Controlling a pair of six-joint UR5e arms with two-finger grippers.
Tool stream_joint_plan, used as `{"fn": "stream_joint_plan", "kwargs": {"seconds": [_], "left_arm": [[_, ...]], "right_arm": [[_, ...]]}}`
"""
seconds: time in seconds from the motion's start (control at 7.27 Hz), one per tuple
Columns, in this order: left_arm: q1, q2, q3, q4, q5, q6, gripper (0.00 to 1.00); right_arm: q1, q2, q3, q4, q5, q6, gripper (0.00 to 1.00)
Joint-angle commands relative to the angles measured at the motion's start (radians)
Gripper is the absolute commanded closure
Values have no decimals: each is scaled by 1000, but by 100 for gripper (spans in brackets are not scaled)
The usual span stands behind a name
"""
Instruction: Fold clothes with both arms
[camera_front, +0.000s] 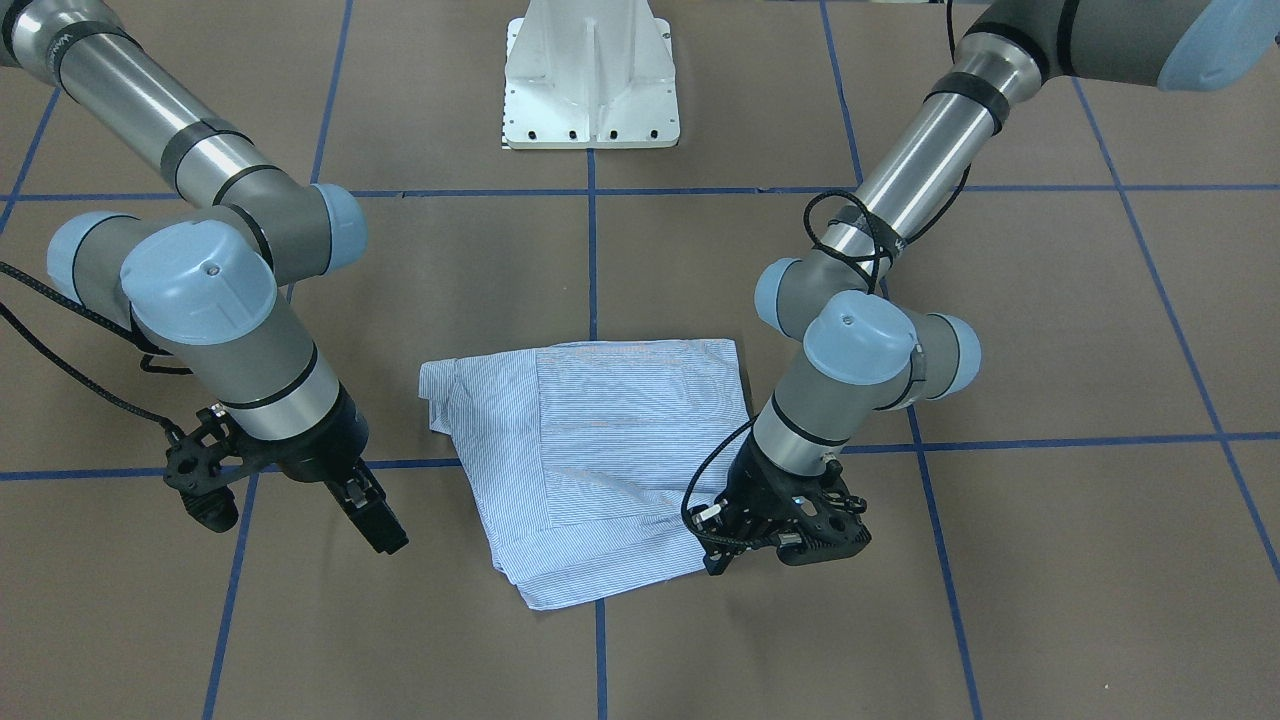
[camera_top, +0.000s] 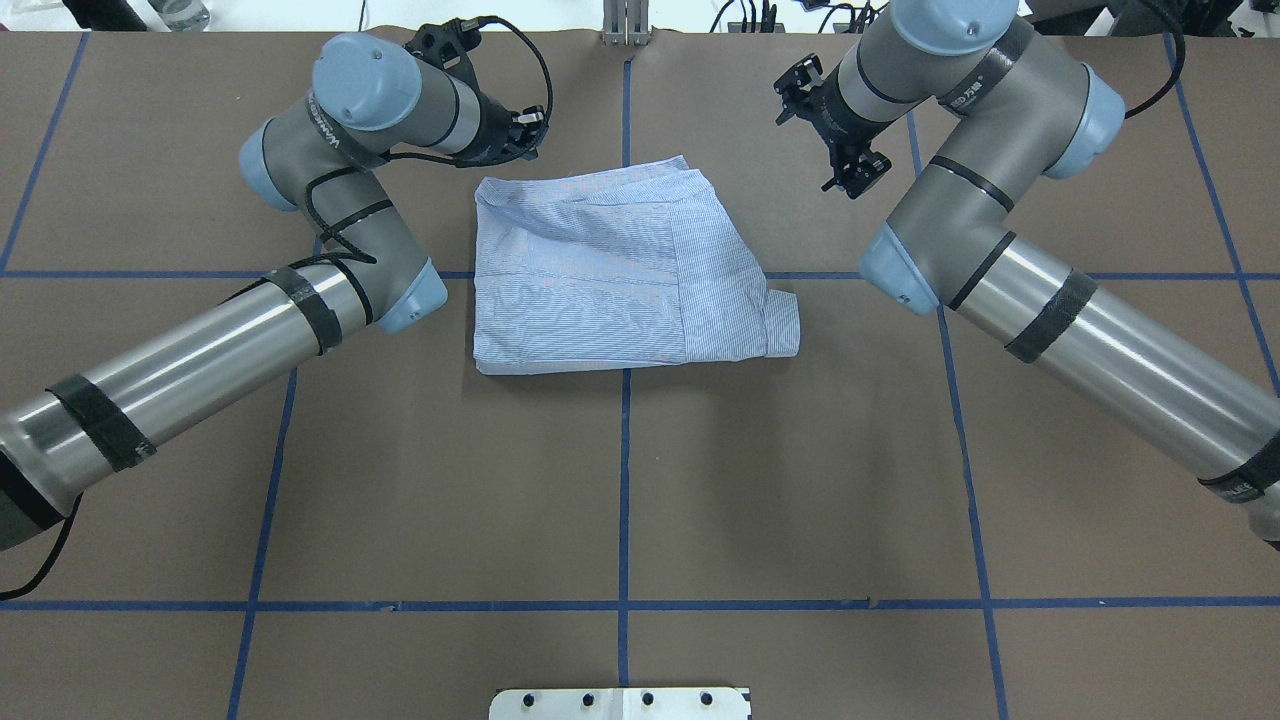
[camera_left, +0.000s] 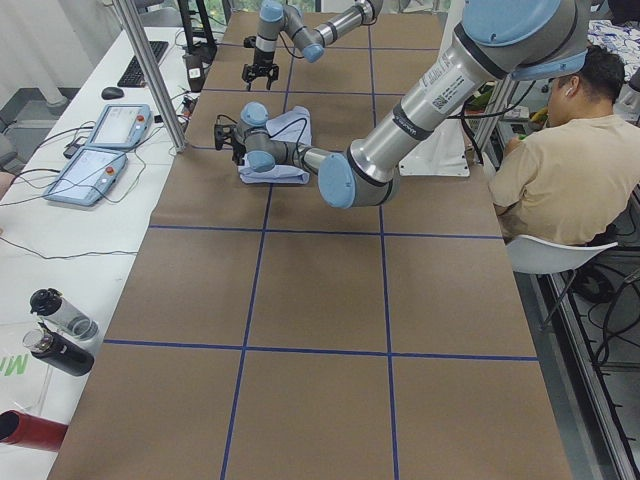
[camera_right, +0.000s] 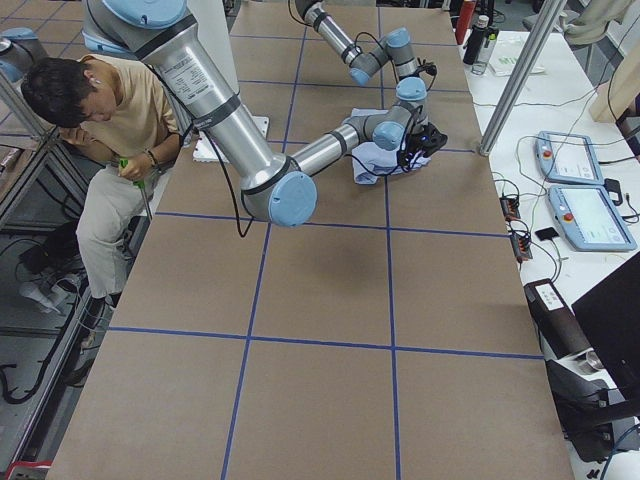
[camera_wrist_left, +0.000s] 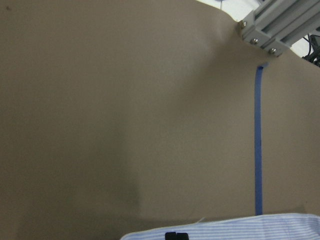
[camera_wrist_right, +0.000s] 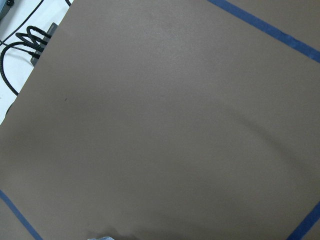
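The folded shirt (camera_front: 600, 465) is lying on the brown table (camera_front: 1050, 560), its collar and buttons hidden. The left gripper (camera_front: 722, 548) is sitting at the shirt's corner, fingers shut but too obscured to tell their grip. Beyond, the right gripper (camera_front: 385, 530) is hanging empty, fingers wide apart.

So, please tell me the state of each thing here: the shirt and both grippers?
shirt: folded into a compact, somewhat uneven packet, lying flat on the table.
left gripper: low at the shirt's edge; shut.
right gripper: beside the shirt, apart from it, holding nothing; open.
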Motion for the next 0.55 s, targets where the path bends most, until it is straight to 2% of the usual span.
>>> {"fn": "stream_joint_plan", "kwargs": {"seconds": [0.0,0.14,0.41], "left_arm": [[-19,-26,-10,4,-41,-24,100],[-12,-8,-68,18,-51,-54,100],[13,122,-268,124,-147,-58,100]], "right_arm": [[0,2,1,0,0,0,0],[0,1,2,0,2,0,0],[2,1,2,1,2,0,0]]}}
